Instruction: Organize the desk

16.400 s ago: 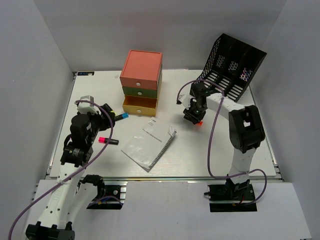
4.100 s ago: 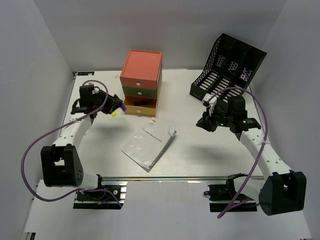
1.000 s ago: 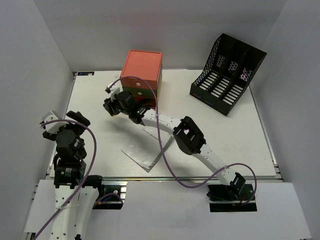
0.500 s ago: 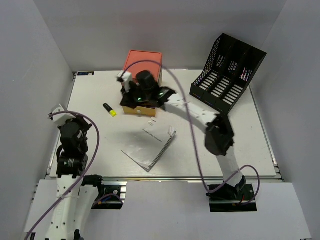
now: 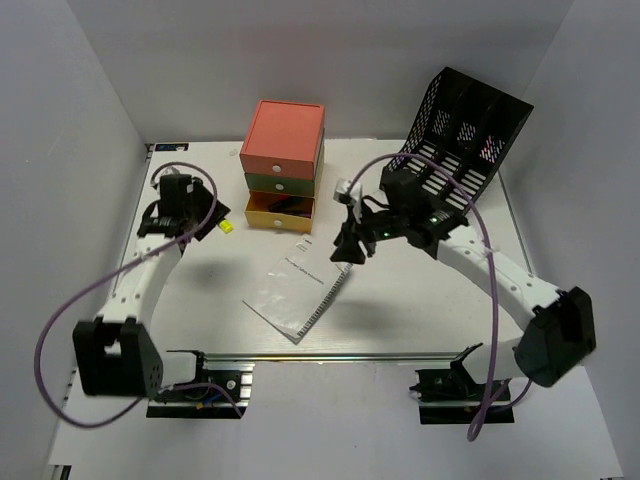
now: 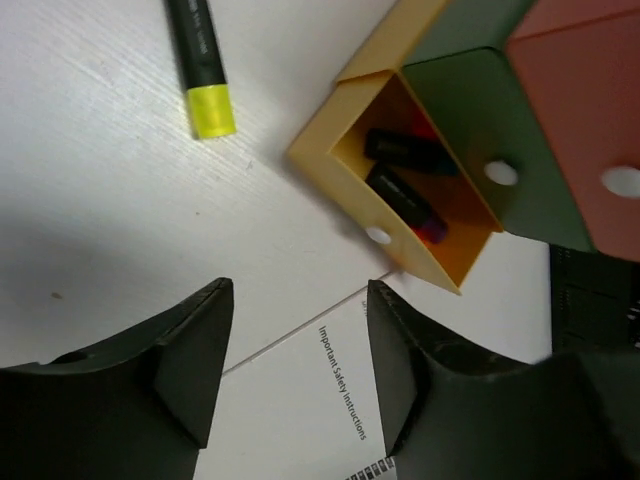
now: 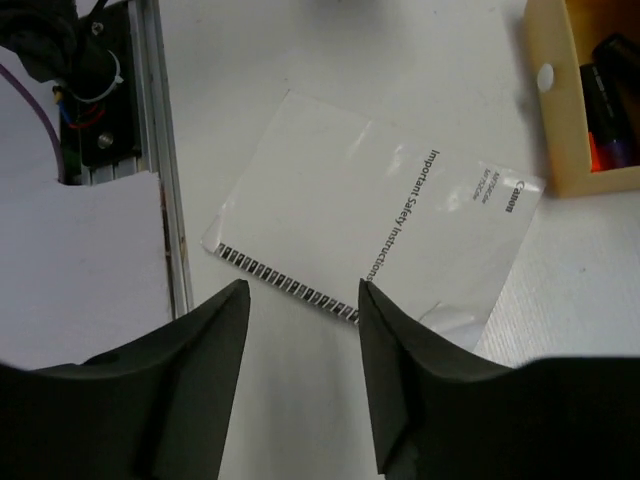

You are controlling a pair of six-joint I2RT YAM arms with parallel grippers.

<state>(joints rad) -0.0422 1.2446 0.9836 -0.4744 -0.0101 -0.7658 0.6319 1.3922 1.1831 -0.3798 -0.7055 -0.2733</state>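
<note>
The white desk (image 5: 450, 290) holds a spiral-bound booklet (image 5: 298, 290) near its front middle and a black marker with a yellow cap (image 5: 226, 227) left of the drawer box (image 5: 283, 150). The box's yellow bottom drawer (image 5: 280, 210) is open, with markers inside (image 6: 405, 180). My left gripper (image 5: 203, 226) is open and empty, hovering over the marker's black end; the marker (image 6: 200, 60) and booklet (image 6: 320, 400) show in the left wrist view. My right gripper (image 5: 348, 247) is open and empty above the booklet's (image 7: 370, 230) far right corner.
A black mesh file rack (image 5: 462, 125) stands at the back right. A metal rail (image 5: 330, 354) runs along the desk's near edge and shows in the right wrist view (image 7: 150, 150). Grey walls close in the left, back and right.
My left arm has reached out from the near left to the marker. My right arm has pulled back from the drawer box to above the booklet. The marker and booklet have not moved.
</note>
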